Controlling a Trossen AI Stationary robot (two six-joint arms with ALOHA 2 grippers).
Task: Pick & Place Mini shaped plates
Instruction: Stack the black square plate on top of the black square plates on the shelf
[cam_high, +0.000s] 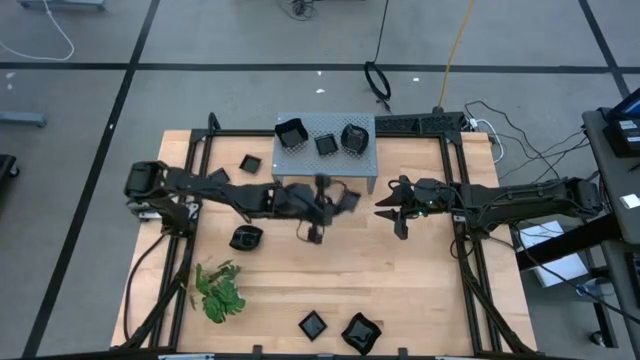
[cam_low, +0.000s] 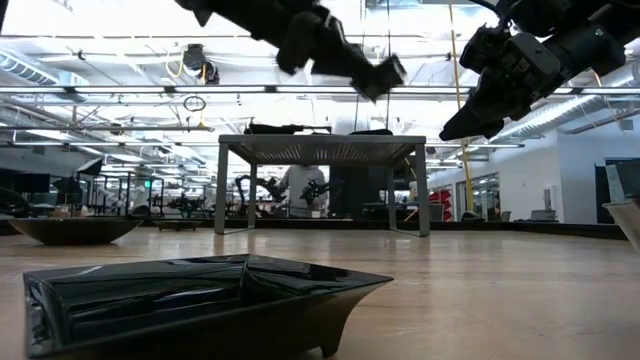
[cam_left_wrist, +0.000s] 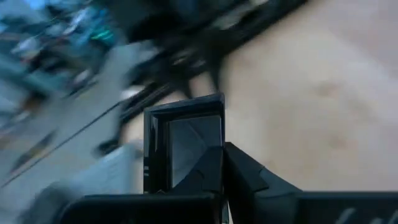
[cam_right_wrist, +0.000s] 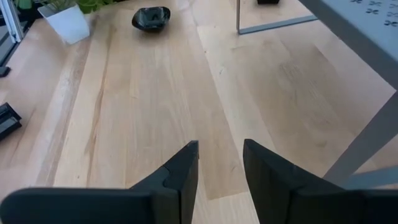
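Observation:
My left gripper (cam_high: 335, 203) hovers in front of the grey perforated stand (cam_high: 325, 150), shut on a small square black plate (cam_high: 348, 200). In the low view this plate (cam_low: 378, 72) is high above the table. My right gripper (cam_high: 393, 207) hangs open just to the plate's right, holding nothing; the right wrist view shows bare wood between its fingers (cam_right_wrist: 221, 163). Three black plates sit on the stand's top (cam_high: 291, 132) (cam_high: 326, 144) (cam_high: 354, 137). Others rest on the table: a square one (cam_high: 249, 162), a rounded one (cam_high: 246, 238), and two near the front edge (cam_high: 313, 323) (cam_high: 361, 332). My left gripper pinches the square plate by one rim (cam_left_wrist: 208, 152) between its two fingers (cam_left_wrist: 239, 177). The plate (cam_low: 378, 72) is lifted clear of the table and tilted, sticking out beyond the fingertips toward the right arm.
The green leafy sprig (cam_high: 218, 290) in its white pot lies at the table's front left. The stand's legs (cam_right_wrist: 367, 143) are close to my right gripper. Black frame rails (cam_high: 455, 190) run along the table's sides. Open wood lies between the stand and the front plates.

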